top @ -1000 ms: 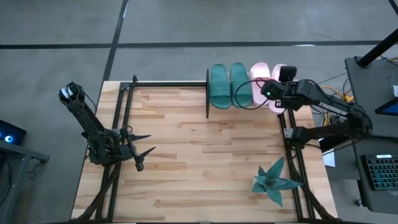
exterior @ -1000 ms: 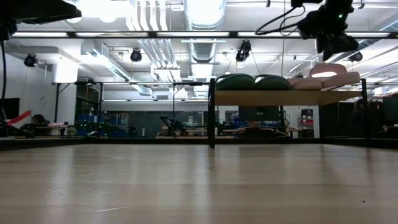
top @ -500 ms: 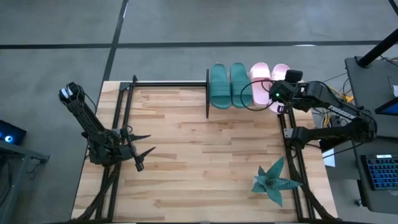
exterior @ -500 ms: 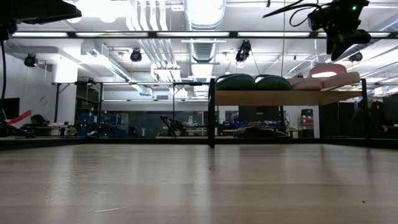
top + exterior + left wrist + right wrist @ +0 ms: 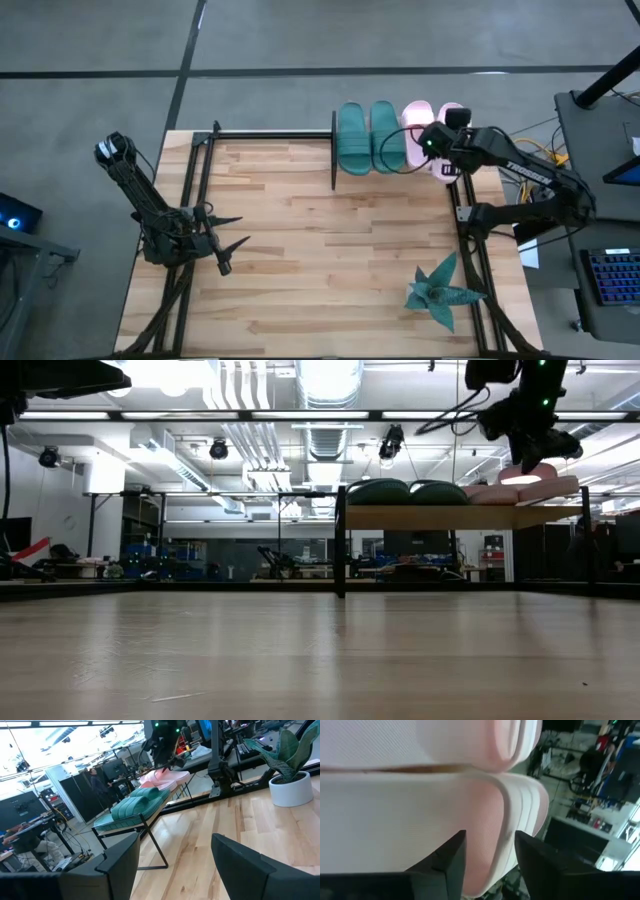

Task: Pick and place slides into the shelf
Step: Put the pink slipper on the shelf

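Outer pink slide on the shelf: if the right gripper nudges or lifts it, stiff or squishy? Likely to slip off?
The outer pink slide looks like thick soft foam, so probably light and squashy. It sits tilted at the shelf end, so a sideways push might tip it off. The right gripper hovers over it.

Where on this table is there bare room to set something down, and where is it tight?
Free: the broad wood between the left hand and the plant, and the strip left of the shelf. Crowded: the shelf, filled by four slides, with the right hand over the pink pair.
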You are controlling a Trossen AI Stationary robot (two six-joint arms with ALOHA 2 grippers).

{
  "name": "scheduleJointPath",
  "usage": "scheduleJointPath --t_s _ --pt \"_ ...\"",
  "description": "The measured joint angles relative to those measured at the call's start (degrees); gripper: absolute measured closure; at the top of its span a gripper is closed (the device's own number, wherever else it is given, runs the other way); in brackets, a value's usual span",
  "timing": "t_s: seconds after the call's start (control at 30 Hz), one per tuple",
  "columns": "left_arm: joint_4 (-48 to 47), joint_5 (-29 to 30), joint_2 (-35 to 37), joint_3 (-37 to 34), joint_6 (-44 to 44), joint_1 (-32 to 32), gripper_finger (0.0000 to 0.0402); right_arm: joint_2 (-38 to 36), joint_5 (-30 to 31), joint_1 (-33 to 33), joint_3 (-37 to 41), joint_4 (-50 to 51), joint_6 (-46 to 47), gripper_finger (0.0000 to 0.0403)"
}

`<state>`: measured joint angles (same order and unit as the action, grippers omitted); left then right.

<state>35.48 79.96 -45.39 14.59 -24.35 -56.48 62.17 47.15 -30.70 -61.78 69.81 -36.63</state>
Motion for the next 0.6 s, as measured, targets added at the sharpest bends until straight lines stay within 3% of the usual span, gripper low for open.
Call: scheduleJointPath --t_s 0.2,0.4,0.6 --pt "0.0 0.0 0.0 0.0 0.0 0.0 0.0171 1.7 -0.2 -4.1 0.0 -2.7 -1.5 0.03" --pt "0.0 0.0 0.0 0.0 0.0 0.0 0.0171 1.7 -0.6 -4.6 0.0 -4.1 -10.2 0.0385" --pt "0.0 0.0 0.0 0.0 0.0 0.0 0.0171 1.7 -0.4 -4.6 0.0 -10.9 -19.8 0.039"
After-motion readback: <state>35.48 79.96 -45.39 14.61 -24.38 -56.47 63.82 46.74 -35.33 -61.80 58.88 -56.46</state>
